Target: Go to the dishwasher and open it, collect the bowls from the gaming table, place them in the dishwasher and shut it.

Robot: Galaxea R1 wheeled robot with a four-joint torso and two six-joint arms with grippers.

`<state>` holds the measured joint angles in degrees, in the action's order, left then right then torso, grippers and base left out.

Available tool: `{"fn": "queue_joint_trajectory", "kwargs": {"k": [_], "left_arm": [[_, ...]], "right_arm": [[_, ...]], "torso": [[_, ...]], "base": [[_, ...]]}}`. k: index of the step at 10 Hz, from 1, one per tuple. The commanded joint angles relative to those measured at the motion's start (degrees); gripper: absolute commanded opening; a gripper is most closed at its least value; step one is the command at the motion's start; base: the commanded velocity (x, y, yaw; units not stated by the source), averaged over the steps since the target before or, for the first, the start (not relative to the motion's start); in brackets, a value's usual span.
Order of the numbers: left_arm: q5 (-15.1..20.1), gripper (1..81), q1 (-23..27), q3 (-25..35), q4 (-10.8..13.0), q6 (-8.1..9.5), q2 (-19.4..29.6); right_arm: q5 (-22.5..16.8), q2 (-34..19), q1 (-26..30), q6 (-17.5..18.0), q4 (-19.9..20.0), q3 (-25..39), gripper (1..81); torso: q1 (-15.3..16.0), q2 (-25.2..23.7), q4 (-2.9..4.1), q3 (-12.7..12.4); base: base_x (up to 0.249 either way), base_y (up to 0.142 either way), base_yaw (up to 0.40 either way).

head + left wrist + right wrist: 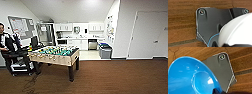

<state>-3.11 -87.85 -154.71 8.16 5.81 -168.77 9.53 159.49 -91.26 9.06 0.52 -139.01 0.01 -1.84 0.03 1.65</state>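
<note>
Up to the kitchen runs a brown wood-grain floor (pixel 112 77), and it shows under both wrist cameras as well. At about two o'clock from the robot a wide white door (pixel 147 35) stands shut in the white wall. At the far end, around twelve o'clock, white kitchen cabinets (pixel 75 27) hang above a counter. A table-football table (pixel 56 53) with a green field and pale wooden sides stands on dark legs at about eleven o'clock, closer than the kitchen. At roughly ten o'clock, just beside its far-left end, a person (pixel 6 42) stands with a dark control rig, and a notice board (pixel 21 26) hangs on the wall behind.

A grey bin with a blue lid (pixel 105 51) stands at about one o'clock, against the wall where the kitchen floor begins. The dishwasher (pixel 92 44) – a small steel front under the counter – sits at twelve o'clock, just to the left of the bin and well apart from the robot; its door looks closed.

A bright blue bowl (pixel 193 78) looms tilted over the floor in the right wrist view, its hollow facing the camera. A dark part of the right gripper (pixel 216 91) meets its rim, yet how far that claw is open cannot be told. In the left wrist view a white rounded shape (pixel 238 30) – I cannot tell what it is – covers the left gripper (pixel 230 45), so its opening cannot be told either.
</note>
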Motion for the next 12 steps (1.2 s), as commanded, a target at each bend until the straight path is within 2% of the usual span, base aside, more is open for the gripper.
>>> {"fn": "queue_joint_trajectory", "kwargs": {"k": [1, 8, 12], "left_arm": [[2.4, 1.0, 2.9, -0.2, 0.5, -0.28, 0.4], [2.4, 1.0, 2.9, -0.2, 0.5, -0.19, 0.3], [2.4, 1.0, 2.9, -0.2, 0.5, -0.19, 0.2]], "right_arm": [[-2.7, -1.1, 2.8, 0.1, -0.8, 0.2, 1.0], [-2.6, -1.0, 2.7, 0.1, -0.9, 0.0, 1.0], [-2.3, -1.0, 2.5, 0.1, -0.9, 0.0, 1.0]], "torso": [[0.0, 0.0, 0.0, 0.0], [0.0, 0.0, 0.0, 0.0], [0.0, 0.0, 0.0, 0.0]], "base": [[0.111, -0.07, 0.0], [0.111, -0.078, 0.0], [0.111, 0.0, 0.0]]}}
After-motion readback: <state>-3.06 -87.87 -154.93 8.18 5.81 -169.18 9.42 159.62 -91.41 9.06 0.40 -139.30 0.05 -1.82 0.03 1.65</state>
